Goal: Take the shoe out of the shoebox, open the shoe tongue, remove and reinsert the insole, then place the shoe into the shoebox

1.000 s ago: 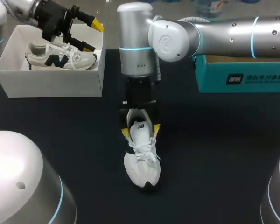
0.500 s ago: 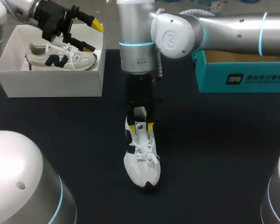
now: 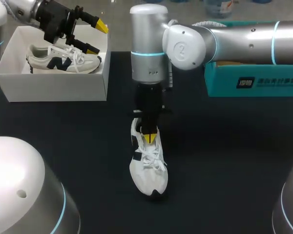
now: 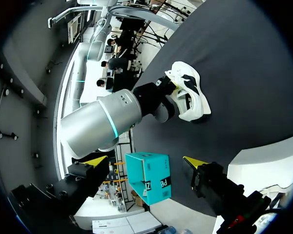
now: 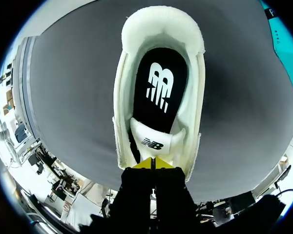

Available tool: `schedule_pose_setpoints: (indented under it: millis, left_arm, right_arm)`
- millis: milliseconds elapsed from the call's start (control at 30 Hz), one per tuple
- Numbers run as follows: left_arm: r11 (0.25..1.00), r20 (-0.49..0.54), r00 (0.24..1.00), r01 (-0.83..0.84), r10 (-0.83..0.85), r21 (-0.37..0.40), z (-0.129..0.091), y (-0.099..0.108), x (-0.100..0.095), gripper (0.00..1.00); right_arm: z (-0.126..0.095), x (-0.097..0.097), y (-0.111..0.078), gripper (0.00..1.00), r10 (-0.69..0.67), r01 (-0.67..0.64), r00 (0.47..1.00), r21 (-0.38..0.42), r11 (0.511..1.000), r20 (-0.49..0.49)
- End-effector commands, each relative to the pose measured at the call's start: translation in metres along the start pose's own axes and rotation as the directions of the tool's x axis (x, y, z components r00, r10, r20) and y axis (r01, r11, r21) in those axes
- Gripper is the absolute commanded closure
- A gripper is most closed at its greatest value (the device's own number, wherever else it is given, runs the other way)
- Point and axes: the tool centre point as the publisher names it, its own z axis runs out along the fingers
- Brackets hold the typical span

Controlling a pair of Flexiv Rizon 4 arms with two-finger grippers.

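Right wrist view: right claw (image 5: 154,162) tips together against the tongue (image 5: 156,139) of the shoe (image 5: 162,27); head view: left claw (image 3: 97,38) spread wide over shoebox (image 3: 53,88).

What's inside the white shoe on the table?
A black insole with a white logo lies inside the shoe. The tongue covers the front, so the toe end is hidden.

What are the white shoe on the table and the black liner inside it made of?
White lace-up shoe: probably matte fabric or mesh, with a fuzzy padded collar and corded laces. Black insole: looks like foam under smooth cloth, dull, no shine, white print; the foam is a guess.
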Motion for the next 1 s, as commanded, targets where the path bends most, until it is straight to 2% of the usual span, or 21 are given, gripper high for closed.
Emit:
schedule_pose_setpoints:
  millis: [33, 167, 200, 233, 300, 367, 400, 900, 933, 967, 1000]
  left_arm:
    - [1.000, -0.004, 1.000, -0.001, 0.001, 0.001, 0.000, 0.000, 0.000, 0.00]
    - [1.000, -0.004, 1.000, -0.001, 0.001, 0.001, 0.000, 0.000, 0.000, 0.00]
    - [1.000, -0.004, 1.000, -0.001, 0.001, 0.001, 0.000, 0.000, 0.000, 0.00]
    - [1.000, -0.004, 1.000, -0.001, 0.001, 0.001, 0.000, 0.000, 0.000, 0.00]
    - [1.000, -0.004, 1.000, -0.001, 0.001, 0.001, 0.000, 0.000, 0.000, 0.00]
    - [1.000, -0.004, 1.000, -0.001, 0.001, 0.001, 0.000, 0.000, 0.000, 0.00]
    - [1.000, -0.004, 1.000, -0.001, 0.001, 0.001, 0.000, 0.000, 0.000, 0.00]
    - [1.000, -0.004, 1.000, -0.001, 0.001, 0.001, 0.000, 0.000, 0.000, 0.00]
    - [1.000, -0.004, 1.000, -0.001, 0.001, 0.001, 0.000, 0.000, 0.000, 0.00]
    - [1.000, -0.004, 1.000, -0.001, 0.001, 0.001, 0.000, 0.000, 0.000, 0.00]
    - [1.000, -0.004, 1.000, -0.001, 0.001, 0.001, 0.000, 0.000, 0.000, 0.00]
  right_arm:
    - [-0.007, 0.001, -0.004, 1.00, 0.013, -0.013, 1.000, -0.016, 1.000, 0.016]
    - [-0.021, -0.002, -0.011, 1.00, -0.019, 0.018, 1.000, -0.117, 0.993, -0.005]
    - [-0.025, -0.003, -0.012, 1.00, -0.084, 0.076, 0.996, -0.201, 0.977, -0.029]
    - [-0.028, -0.004, -0.011, 1.00, -0.129, 0.117, 0.991, -0.240, 0.964, -0.036]
    - [-0.035, -0.006, -0.007, 1.00, -0.249, 0.230, 0.968, -0.338, 0.913, -0.015]
    - [-0.047, -0.005, -0.001, 1.00, -0.387, 0.390, 0.918, -0.389, 0.835, 0.089]
    - [-0.052, -0.005, 0.002, 1.00, -0.439, 0.438, 0.893, -0.400, 0.805, 0.093]
    - [-0.056, -0.008, 0.006, 1.00, -0.437, 0.435, 0.895, -0.401, 0.806, 0.091]
    - [-0.060, -0.009, 0.011, 1.00, -0.492, 0.514, 0.854, -0.416, 0.750, 0.169]
    - [-0.065, -0.010, 0.015, 1.00, -0.532, 0.604, 0.797, -0.383, 0.699, 0.286]
    - [-0.071, -0.009, 0.019, 1.00, -0.585, 0.721, 0.691, -0.345, 0.601, 0.424]
